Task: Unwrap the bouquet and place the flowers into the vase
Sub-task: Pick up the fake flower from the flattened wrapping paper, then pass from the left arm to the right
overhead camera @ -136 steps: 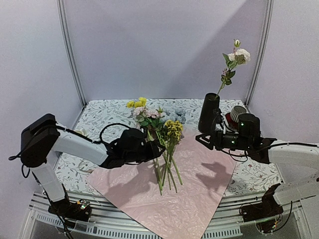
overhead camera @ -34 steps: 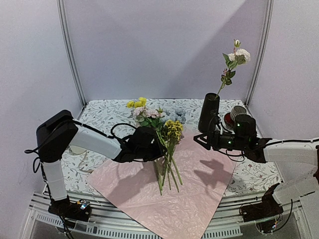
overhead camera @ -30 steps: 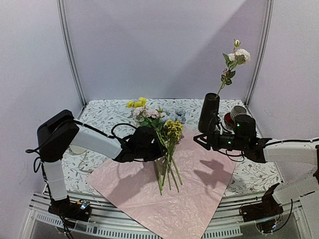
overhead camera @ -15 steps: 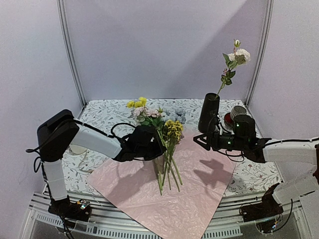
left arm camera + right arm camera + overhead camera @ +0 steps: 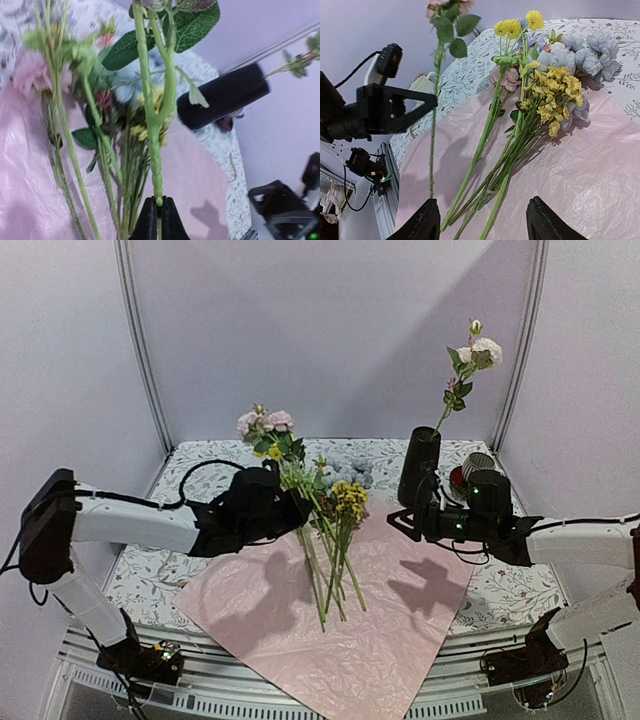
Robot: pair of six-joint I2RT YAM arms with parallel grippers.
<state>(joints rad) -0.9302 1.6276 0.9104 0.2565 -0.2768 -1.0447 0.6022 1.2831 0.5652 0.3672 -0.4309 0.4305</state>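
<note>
One table: wide top under a white cloth printed with grey-green sprigs (image 5: 150, 585); everything else stands or lies on it.
Wrapping paper: crinkled pink-purple sheet (image 5: 400, 620), spread open and flat, one corner hanging over the near edge.
Left arm: white and black (image 5: 130, 525), reaching rightward over the paper's left side.
Right arm: white and black (image 5: 580, 540), reaching leftward over the paper's right side.
Vase: tall slim matte black cylinder (image 5: 418, 465), upright on the cloth just beyond the paper's right corner; one cream-bloomed stem (image 5: 480, 348) stands in it, leaning right.
Loose flowers: green-stemmed bunch (image 5: 338, 540) lying on the paper, cut ends toward the near edge, yellow and pale blue heads at the far edge.
Held flower: pink-bloomed stem with green leaves (image 5: 265, 425), held nearly upright above the bunch, well apart from the vase.
Left gripper (image 5: 159, 206): jaws pinched tight on the held flower's green stem, about midway along it.
Right gripper (image 5: 482, 215): jaws standing apart, nothing between them, hovering over the paper just in front of the vase.
Cup: small ribbed cup on a red saucer (image 5: 478, 465), just right of the vase, partly hidden by the right arm.
</note>
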